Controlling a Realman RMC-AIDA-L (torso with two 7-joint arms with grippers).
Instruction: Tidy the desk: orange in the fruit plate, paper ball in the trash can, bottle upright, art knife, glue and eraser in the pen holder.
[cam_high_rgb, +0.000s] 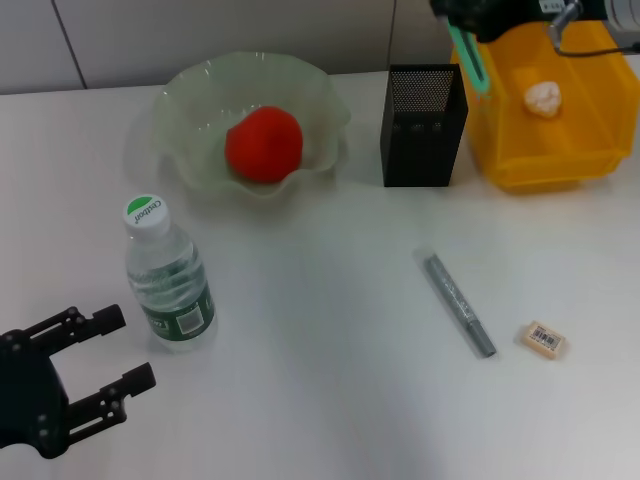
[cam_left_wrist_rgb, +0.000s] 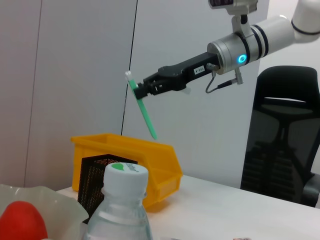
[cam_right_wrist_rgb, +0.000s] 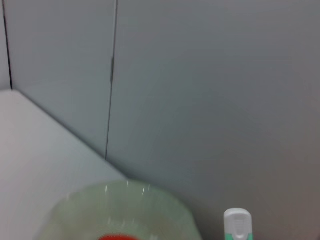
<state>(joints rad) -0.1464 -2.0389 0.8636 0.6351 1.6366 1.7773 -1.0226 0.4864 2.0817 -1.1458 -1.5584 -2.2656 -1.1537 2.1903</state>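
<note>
My right gripper (cam_high_rgb: 463, 36) is raised at the far right, shut on a green art knife (cam_high_rgb: 469, 62) that hangs tip-down above the gap between the black mesh pen holder (cam_high_rgb: 424, 125) and the yellow trash can (cam_high_rgb: 600, 110). The left wrist view shows the same gripper (cam_left_wrist_rgb: 138, 90) and knife (cam_left_wrist_rgb: 145, 114) high over the bin (cam_left_wrist_rgb: 150, 155). The paper ball (cam_high_rgb: 543, 97) lies in the bin. The orange (cam_high_rgb: 263, 143) sits in the fruit plate (cam_high_rgb: 200, 100). The bottle (cam_high_rgb: 168, 280) stands upright. A grey glue stick (cam_high_rgb: 458, 303) and the eraser (cam_high_rgb: 545, 340) lie on the desk. My left gripper (cam_high_rgb: 130, 348) is open, near the bottle.
The white desk (cam_high_rgb: 320, 380) ends at a grey wall behind the plate and bin. A black office chair (cam_left_wrist_rgb: 282, 135) stands beyond the desk in the left wrist view. The right wrist view shows the plate rim (cam_right_wrist_rgb: 120, 192) and the knife's white end (cam_right_wrist_rgb: 236, 222).
</note>
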